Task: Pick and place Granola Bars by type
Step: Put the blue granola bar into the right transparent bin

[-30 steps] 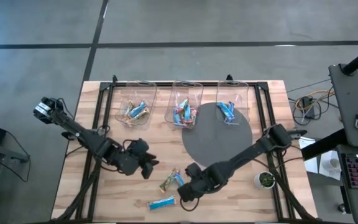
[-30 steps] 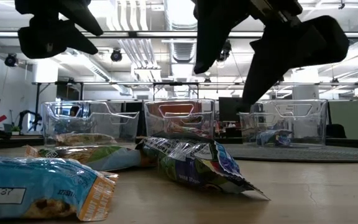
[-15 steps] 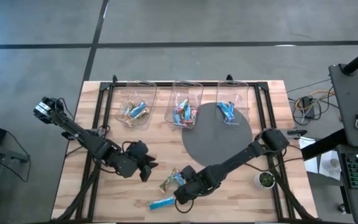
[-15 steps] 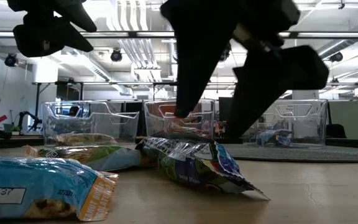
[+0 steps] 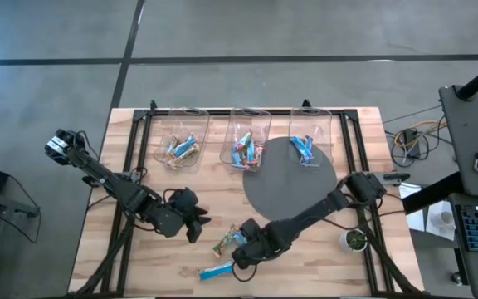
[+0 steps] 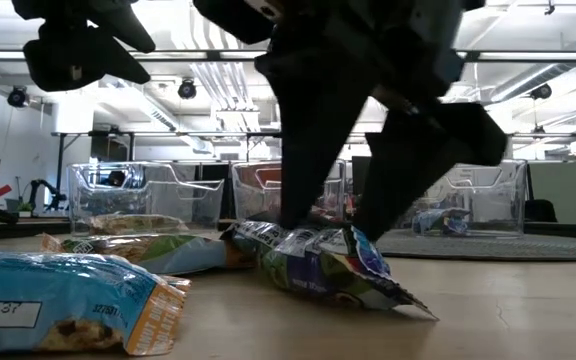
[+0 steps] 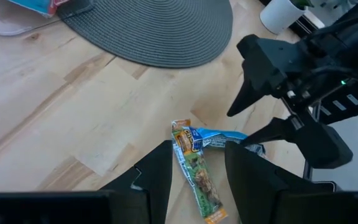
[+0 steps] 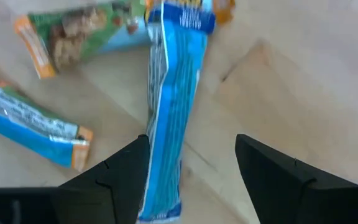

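floor (image 5: 305, 25): grey, dark seams | ceiling (image 6: 218, 70): exposed pipes, strip lights | desk (image 5: 471, 149): black, beside wooden table (image 5: 372, 274)

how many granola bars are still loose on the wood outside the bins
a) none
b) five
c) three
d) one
c: the high view shows a green bar and a blue-striped bar lying together under the right gripper, whose jaws are open, and a light blue bar nearer the table's front edge; the rest sit in the clear bins.
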{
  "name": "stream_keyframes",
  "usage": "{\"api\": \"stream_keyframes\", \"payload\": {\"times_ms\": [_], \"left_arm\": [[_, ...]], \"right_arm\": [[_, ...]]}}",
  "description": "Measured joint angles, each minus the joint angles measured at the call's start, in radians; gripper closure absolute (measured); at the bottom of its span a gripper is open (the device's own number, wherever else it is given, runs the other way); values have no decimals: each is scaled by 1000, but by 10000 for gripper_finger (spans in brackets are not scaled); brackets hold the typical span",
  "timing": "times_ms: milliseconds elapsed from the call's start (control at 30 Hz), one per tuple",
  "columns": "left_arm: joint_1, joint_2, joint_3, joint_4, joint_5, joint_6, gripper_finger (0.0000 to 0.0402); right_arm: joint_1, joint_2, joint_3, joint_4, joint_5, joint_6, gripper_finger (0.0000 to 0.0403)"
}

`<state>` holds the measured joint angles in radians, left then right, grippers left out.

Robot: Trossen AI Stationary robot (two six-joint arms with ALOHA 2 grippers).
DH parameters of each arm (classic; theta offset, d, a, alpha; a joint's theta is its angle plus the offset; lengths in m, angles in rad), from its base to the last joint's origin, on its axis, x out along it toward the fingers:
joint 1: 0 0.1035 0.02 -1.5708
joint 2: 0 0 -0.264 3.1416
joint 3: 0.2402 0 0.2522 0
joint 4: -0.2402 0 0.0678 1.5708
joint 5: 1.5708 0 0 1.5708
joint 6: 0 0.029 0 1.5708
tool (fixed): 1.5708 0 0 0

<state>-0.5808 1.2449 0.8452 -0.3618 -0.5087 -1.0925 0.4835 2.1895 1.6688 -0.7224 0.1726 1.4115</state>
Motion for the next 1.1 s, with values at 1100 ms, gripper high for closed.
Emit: {"api": "stream_keyframes", "payload": {"times_ms": [1100], "left_arm": [[-3, 0, -58, 7, -5, -38, 271]], "right_arm": [[-20, 19, -3, -98, -84, -151, 330]]}}
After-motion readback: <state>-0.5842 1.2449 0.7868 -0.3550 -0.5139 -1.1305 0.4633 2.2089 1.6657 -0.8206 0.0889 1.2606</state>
